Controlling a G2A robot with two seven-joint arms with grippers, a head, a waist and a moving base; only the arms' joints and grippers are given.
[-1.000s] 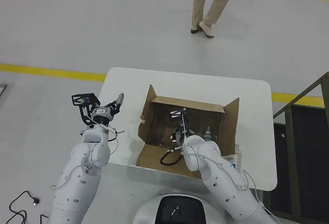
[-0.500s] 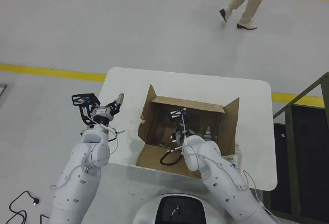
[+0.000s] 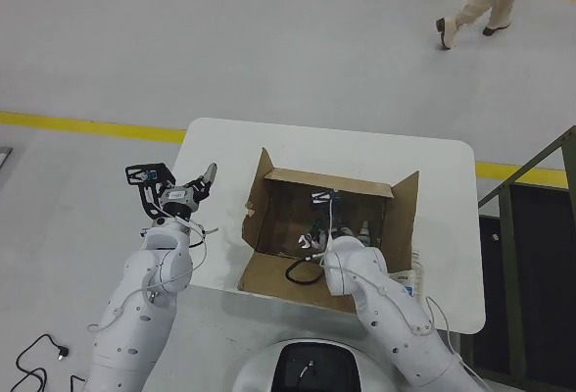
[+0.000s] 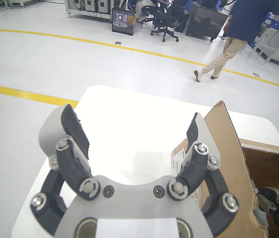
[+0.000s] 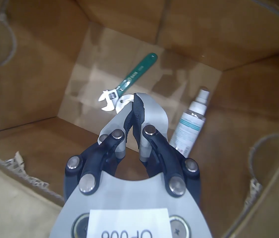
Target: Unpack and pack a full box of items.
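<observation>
White table [image 3: 366, 147]: left gripper [image 4: 132, 125] spread wide, empty, over left edge, beside cardboard box [image 3: 259, 201]. On box floor: green-handled wrench [image 5: 129, 80]; right gripper [image 5: 134, 102] pinched closed, empty, over wrench head; spray bottle [image 5: 191, 125] at right wall.

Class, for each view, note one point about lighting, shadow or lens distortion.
Top view: the inside of the box lies in shadow beside the bright white table. Left wrist view: the yellow floor line bows, a wide-lens effect. Right wrist view: dim light inside the box; the wrench head catches light.
</observation>
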